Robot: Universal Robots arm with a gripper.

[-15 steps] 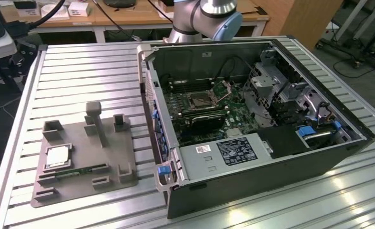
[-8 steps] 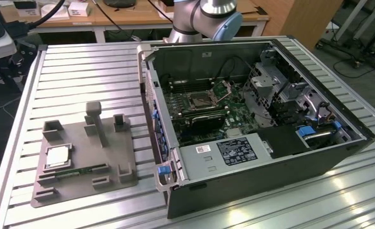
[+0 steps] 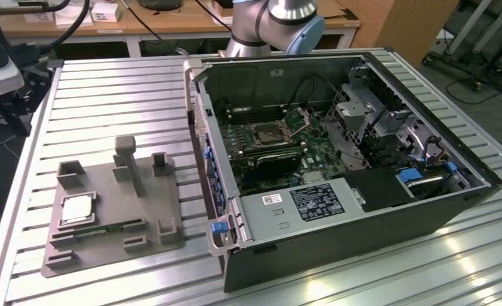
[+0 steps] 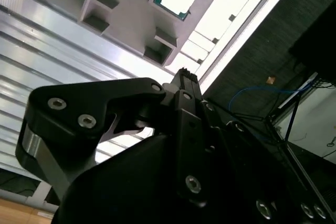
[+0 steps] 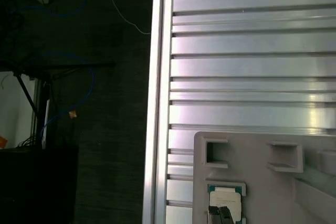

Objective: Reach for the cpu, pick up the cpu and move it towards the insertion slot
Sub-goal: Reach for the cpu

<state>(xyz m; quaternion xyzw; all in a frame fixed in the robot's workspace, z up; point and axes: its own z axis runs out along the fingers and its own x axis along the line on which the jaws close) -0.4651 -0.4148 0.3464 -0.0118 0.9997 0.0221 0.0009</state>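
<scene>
Hand (image 4: 184, 73) up close in the second wrist view: the two tips look pressed together with nothing between them, so closed and empty. The first wrist view shows the same tip pair (image 5: 220, 216) side by side with only a thin seam.

The cpu (image 5: 226, 203) sits beyond the tips, flat in a square recess of the grey tray (image 5: 252, 182), silver top up. In the second wrist view there is clear space between the hand and the cpu, so I judge no contact; the hand is above the tray area and roughly lined up.

In the exterior view the cpu (image 3: 78, 209) is in the tray's recess on the exterior view's left, with a green circuit strip (image 3: 97, 228) just beside it. The tray rests on the slatted desk (image 3: 106, 95).

To the right of the tray the open computer case (image 3: 336, 210) lies on its side, with the insertion slot (image 3: 268, 134) inside on the green board, its plate hinged up and nothing seated in it. It is well apart from the cpu. The arm (image 3: 289, 19) is at the far edge.

Progress: the reach is partly made. The cpu is not gripped or lifted, and nothing has been carried toward the slot.
</scene>
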